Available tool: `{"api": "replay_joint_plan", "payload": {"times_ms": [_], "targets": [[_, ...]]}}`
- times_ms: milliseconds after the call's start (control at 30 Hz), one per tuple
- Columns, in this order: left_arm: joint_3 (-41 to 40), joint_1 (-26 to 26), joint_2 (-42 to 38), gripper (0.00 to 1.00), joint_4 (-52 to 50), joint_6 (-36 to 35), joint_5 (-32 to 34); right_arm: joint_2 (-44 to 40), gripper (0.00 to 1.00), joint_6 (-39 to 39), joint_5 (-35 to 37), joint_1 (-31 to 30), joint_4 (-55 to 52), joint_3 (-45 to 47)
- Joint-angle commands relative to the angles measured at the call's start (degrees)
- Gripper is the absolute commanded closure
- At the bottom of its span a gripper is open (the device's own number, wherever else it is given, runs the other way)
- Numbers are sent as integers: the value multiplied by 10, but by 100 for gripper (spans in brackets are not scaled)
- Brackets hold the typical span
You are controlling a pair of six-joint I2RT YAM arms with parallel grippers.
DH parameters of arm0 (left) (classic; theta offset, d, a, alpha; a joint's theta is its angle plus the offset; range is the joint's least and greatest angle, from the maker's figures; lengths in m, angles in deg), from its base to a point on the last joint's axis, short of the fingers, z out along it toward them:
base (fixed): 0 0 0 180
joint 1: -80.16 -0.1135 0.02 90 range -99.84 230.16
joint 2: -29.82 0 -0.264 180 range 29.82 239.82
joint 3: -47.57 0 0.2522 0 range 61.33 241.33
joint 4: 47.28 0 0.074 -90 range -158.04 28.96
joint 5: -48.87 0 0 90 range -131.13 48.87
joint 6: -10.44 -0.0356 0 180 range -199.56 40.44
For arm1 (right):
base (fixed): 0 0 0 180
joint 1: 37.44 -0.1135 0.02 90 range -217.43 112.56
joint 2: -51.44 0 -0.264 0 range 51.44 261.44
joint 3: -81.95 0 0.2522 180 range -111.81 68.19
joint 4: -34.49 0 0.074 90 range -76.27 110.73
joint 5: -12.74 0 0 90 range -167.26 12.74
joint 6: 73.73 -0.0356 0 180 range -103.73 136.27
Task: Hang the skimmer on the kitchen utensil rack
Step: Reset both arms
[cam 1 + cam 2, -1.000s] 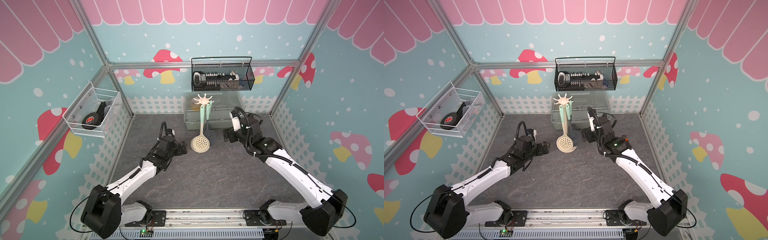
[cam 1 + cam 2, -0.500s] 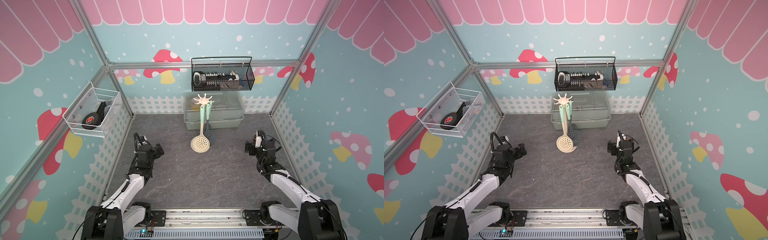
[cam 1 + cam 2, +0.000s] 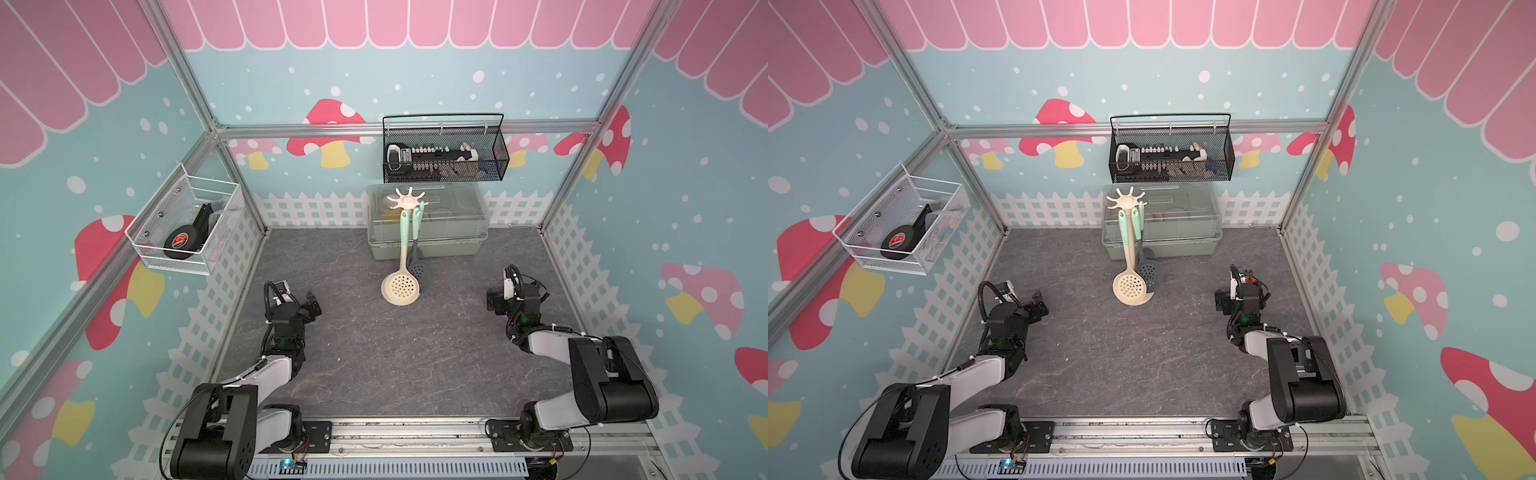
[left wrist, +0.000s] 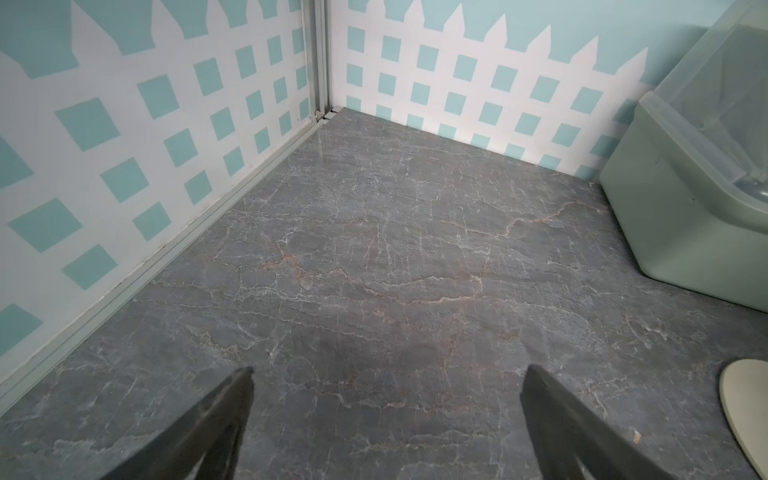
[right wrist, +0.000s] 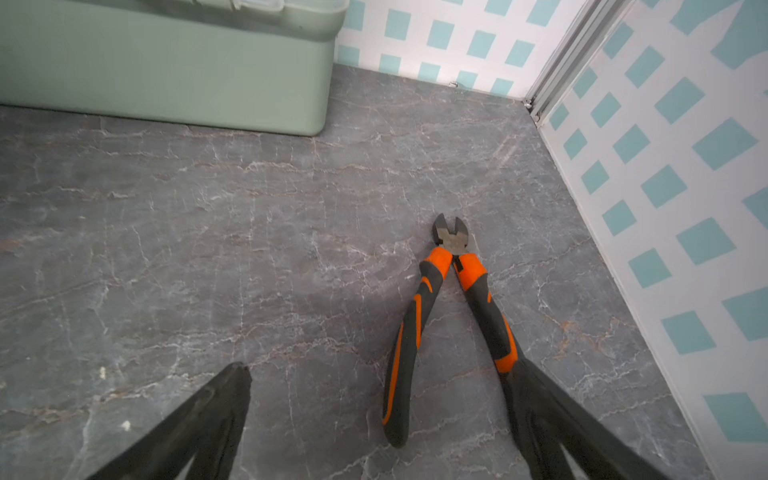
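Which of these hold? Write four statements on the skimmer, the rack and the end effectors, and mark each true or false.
1. The skimmer hangs from the kitchen utensil rack. True.
2. The left end effector grips the skimmer. False: it is open, empty, away from it.
3. Orange-handled cutting pliers lie on the table near the right end effector. True.
4. Only the skimmer hangs on the rack. False: a dark grey slotted utensil hangs beside it.

Skimmer (image 3: 400, 286), cream perforated round head, cream shaft, mint-green grip, hangs head-down from a hook, kitchen utensil rack (image 3: 407, 202), cream, upright, radiating hooks on top disc, round base beneath skimmer head, contact indeterminate
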Motion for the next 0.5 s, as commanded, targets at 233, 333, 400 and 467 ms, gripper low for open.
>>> {"api": "replay_joint_plan", "payload": {"times_ms": [233,333,400,467], "targets": [[-50,-67,164,1,351,-26,-136,21,1,-13,14,14,153,53],[1,-60,160,1,254,-44,-149,24,1,-12,14,14,164,55],[9,-55,174,1,259,-48,-142,26,1,-12,14,14,166,55],[25,-52,163,1,203,-50,-138,26,1,-11,14,13,166,54]]}}
